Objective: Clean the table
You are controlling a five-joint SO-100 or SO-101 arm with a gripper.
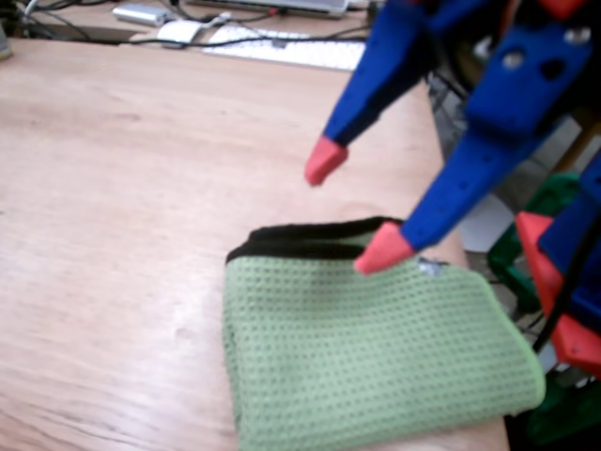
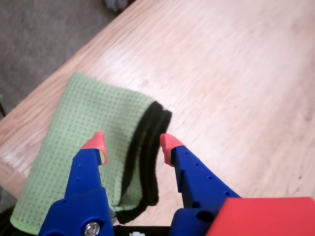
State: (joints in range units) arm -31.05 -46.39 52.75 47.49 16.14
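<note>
My blue two-finger pincer with red tips [image 2: 132,147] stands with its jaws apart and nothing between them, poised over the black-trimmed edge of a folded light-green waffle-weave cloth [image 2: 93,128]. In the wrist view one red fingertip [image 2: 96,141] lies over the green weave and the other sits beyond the dark hem; whether either touches the fabric I cannot tell. In the fixed view the same pincer [image 1: 355,209] straddles the cloth's [image 1: 357,357] far edge.

The cloth lies flat near the corner of the large light-brown wooden tabletop with pinkish grain [image 1: 113,207], which fills most of both views [image 2: 236,73].

Progress, as I judge it: the cloth is not yet gripped, so wiping looks still to be done. The visible wood carries no obvious spill or debris.

No brand, label or legible writing appears; a small pale tag at the cloth's edge is too blurred to read.
</note>
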